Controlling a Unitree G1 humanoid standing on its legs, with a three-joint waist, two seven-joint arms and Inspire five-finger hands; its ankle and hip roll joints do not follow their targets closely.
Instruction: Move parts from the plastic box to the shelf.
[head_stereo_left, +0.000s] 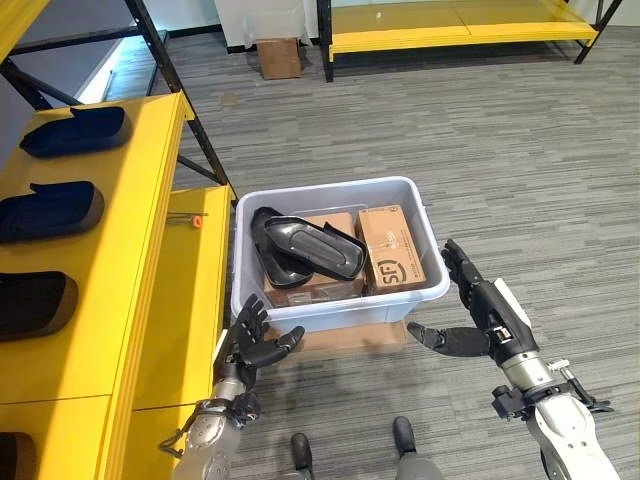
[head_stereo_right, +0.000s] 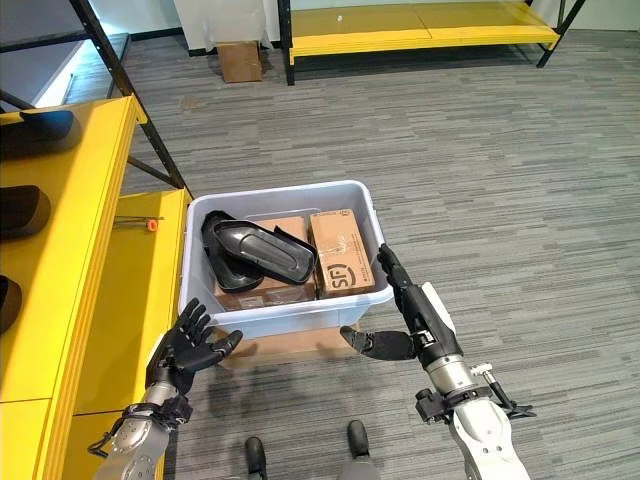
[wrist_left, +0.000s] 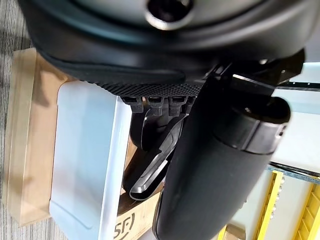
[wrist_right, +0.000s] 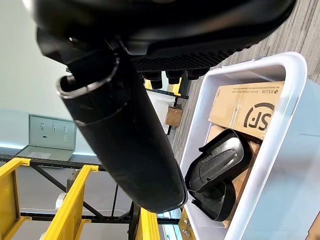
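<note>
A white plastic box (head_stereo_left: 400, 193) stands on a cardboard carton on the floor. Inside lie black moulded parts (head_stereo_left: 305, 246) stacked on brown cartons (head_stereo_left: 390, 250). My left hand (head_stereo_left: 248, 342) hovers open by the box's near left corner, fingers spread and holding nothing. My right hand (head_stereo_left: 480, 310) is open beside the box's near right corner, fingers straight, thumb pointing toward the box. The yellow shelf (head_stereo_left: 150, 260) runs along the left, and several black parts (head_stereo_left: 50, 210) rest on its middle level. In the right wrist view the parts (wrist_right: 220, 165) show inside the box (wrist_right: 280, 150).
A lower yellow shelf level (head_stereo_left: 195, 300) sits between the middle level and the box, with a small orange item (head_stereo_left: 197, 221) on it. Another yellow rack (head_stereo_left: 460, 30) stands at the back, with a small cardboard box (head_stereo_left: 279, 57) on the carpet beside it.
</note>
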